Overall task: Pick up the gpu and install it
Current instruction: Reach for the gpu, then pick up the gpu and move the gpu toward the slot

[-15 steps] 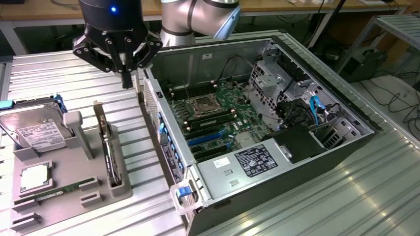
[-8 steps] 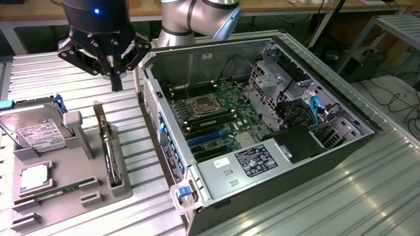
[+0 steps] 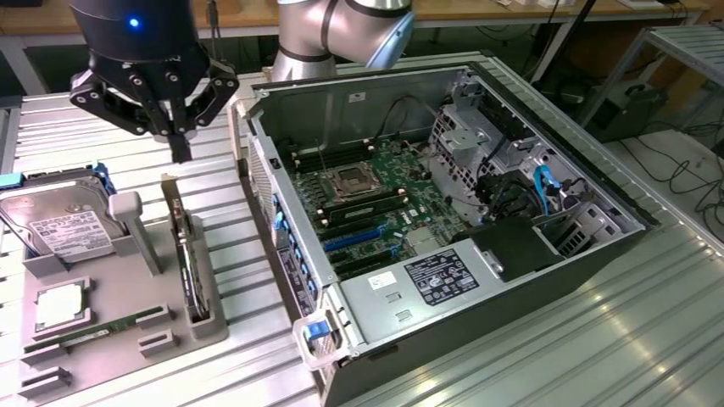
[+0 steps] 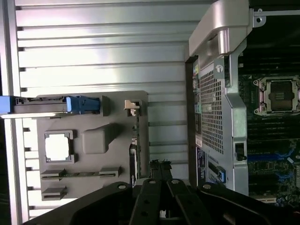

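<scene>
our empty, clenched gripper (image 3: 179,151) hangs above the upright gpu (image 3: 188,259); a clean grasp needs squaring to its edge.

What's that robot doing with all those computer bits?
The robot arm's gripper hangs shut and empty above the gpu, which stands on edge in a gray parts tray. An open computer case lies beside the tray. The gpu has not been picked up yet.
</scene>
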`<move>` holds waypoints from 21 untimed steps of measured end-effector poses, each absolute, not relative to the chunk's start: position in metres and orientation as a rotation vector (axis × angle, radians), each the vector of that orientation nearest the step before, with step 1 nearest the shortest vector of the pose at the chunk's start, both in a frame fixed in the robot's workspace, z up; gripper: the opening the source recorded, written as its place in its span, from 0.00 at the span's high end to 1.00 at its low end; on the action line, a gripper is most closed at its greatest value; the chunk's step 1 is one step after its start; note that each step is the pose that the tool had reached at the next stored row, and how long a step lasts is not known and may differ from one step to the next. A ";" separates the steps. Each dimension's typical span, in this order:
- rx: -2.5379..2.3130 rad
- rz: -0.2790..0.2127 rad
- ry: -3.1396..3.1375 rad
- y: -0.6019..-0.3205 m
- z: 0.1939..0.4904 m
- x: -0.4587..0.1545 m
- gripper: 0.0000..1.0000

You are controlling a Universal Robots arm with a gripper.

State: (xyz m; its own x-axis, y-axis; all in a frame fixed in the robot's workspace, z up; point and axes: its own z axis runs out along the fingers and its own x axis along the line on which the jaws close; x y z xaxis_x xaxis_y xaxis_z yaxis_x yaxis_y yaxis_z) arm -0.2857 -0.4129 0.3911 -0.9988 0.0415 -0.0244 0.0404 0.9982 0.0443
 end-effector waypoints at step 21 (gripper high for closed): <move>0.032 0.069 3.116 -0.416 0.391 -0.311 0.89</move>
